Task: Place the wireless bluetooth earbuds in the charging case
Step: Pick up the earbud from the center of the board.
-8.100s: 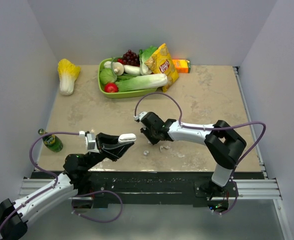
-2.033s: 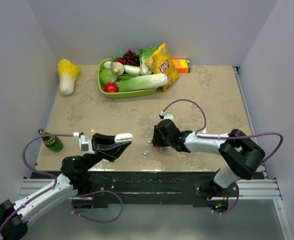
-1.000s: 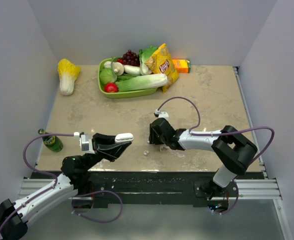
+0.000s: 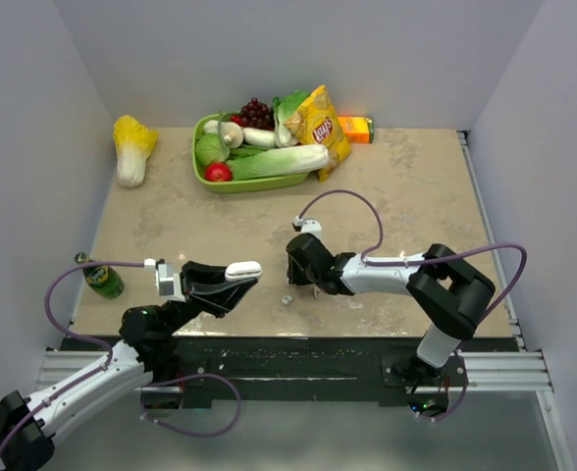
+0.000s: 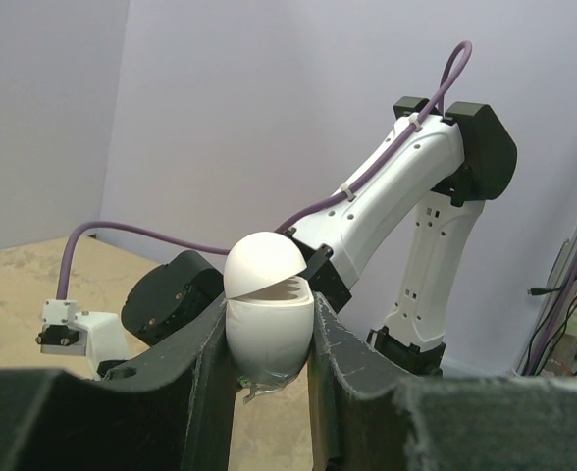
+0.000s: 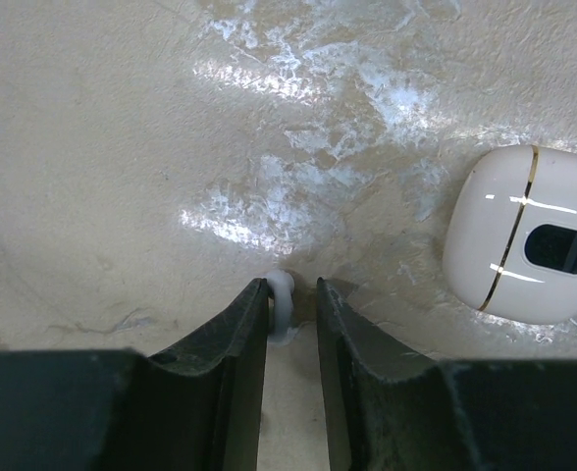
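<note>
The charging case (image 5: 264,275) is a white egg-shaped box with its lid ajar, held above the table near the front left. My left gripper (image 5: 269,329) is shut on its lower half, and both show in the top view as the case (image 4: 242,268) and left gripper (image 4: 232,276). My right gripper (image 6: 293,289) is down at the tabletop near the middle, also seen from above as the right gripper (image 4: 296,275). A tiny white earbud (image 6: 281,294) lies between its fingers, touching the left finger with a gap to the right one. A small white piece (image 4: 287,300) lies just in front.
The white rounded piece (image 6: 519,260) with a gold line and a dark oval is the charging case in my left gripper. A green bottle (image 4: 102,280) stands front left. The green tray (image 4: 202,169) of vegetables, a chips bag (image 4: 320,128), an orange box (image 4: 356,129) and a cabbage (image 4: 131,147) are at the back.
My right gripper has shifted a little left and back along the table, and its jaws have opened slightly around the earbud. The left arm and the case have not moved.
</note>
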